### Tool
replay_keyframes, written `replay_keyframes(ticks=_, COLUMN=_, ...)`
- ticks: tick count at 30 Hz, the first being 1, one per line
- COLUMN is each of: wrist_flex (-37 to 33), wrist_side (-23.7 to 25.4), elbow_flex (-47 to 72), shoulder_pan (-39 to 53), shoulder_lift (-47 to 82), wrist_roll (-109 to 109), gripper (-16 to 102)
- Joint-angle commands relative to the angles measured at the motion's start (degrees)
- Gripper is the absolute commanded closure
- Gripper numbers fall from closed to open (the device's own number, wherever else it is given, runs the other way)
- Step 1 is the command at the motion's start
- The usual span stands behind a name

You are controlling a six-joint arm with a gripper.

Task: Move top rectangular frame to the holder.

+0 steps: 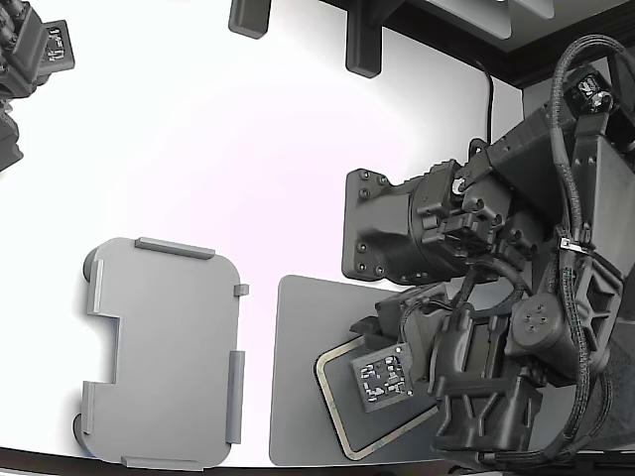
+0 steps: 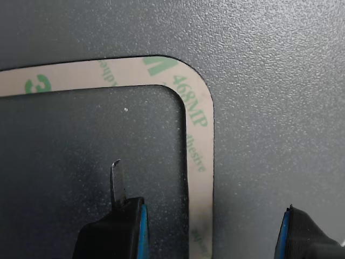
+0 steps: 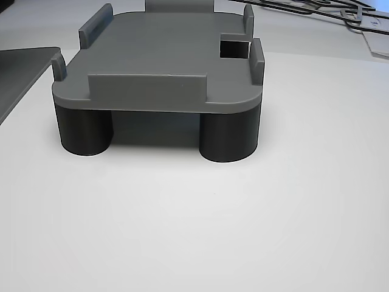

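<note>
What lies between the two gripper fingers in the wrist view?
One side of the top rectangular frame runs between the gripper fingers, lying flat on the dark grey mat; the wrist view shows this.

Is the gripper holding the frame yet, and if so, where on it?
No, nothing is held. The gripper is open, one finger on each side of the frame, along a side just past its rounded corner. The frame lies flat on the dark mat.
</note>
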Motion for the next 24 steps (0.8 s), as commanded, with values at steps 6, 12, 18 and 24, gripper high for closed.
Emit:
replay_keyframes(ticks=6, wrist_flex=-2.9, wrist_side=-0.9, elbow_flex=1.1, shoulder_pan=-0.4, shoulder_lift=0.2, wrist_roll=0.4, gripper=-11)
replay_keyframes(ticks=12, wrist_flex=-3.2, wrist_side=-1.9, elbow_flex=1.6, shoulder_pan=-0.4, shoulder_lift=0.1, wrist_roll=1.0, gripper=-7)
replay_keyframes(ticks=18, wrist_flex=-3.3, wrist_side=-1.8, elbow_flex=2.5, shoulder_pan=-1.0, shoulder_lift=-0.5, wrist_roll=0.3, gripper=10)
replay_keyframes(ticks=24, wrist_flex=-3.6, wrist_side=-2.1, elbow_flex=2.7, shoulder_pan=-2.1, shoulder_lift=-1.5, wrist_roll=-0.7, gripper=11)
